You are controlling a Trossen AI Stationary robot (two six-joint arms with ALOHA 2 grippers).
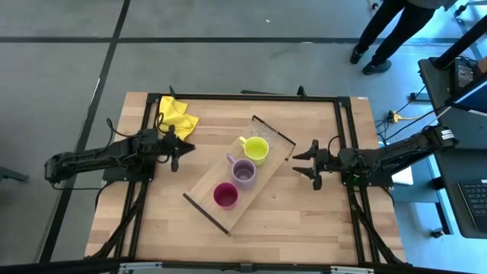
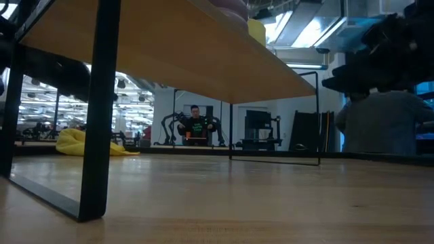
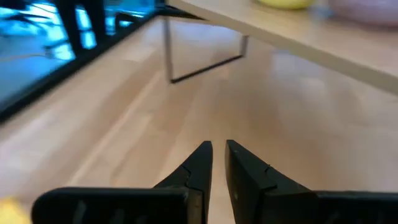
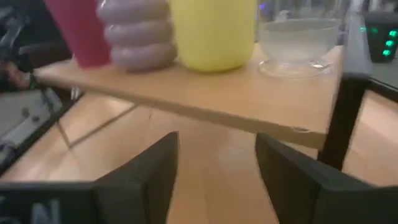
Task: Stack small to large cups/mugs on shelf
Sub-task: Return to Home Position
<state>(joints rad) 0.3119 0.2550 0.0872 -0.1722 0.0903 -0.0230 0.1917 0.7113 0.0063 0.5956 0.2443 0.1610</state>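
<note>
Both pincers flank the loaded shelf (image 1: pixel 208 193), 1 off each long side, and neither holds anything.

The shelf's long axis runs diagonally across the counter (image 1: pixel 304 221), from near-left to far-right. Along it stand 3 cups in a row: the red tumbler (image 1: pixel 226 195) toward the near-left end, then the purple mug (image 1: pixel 243 172), then the yellow mug (image 1: pixel 256 150). A clear glass bowl (image 1: pixel 274 138) sits at the far-right end. The right pincer (image 1: pixel 298 163) is the nearer one, just beside the shelf's right edge, released with its fingers about half open and aimed left at the yellow mug. The left pincer (image 1: pixel 186 148) sits farther off the left edge, clenched to a sliver and empty. Judging by this, each arm can retreat straight outward along its own line without sweeping the row.
</note>
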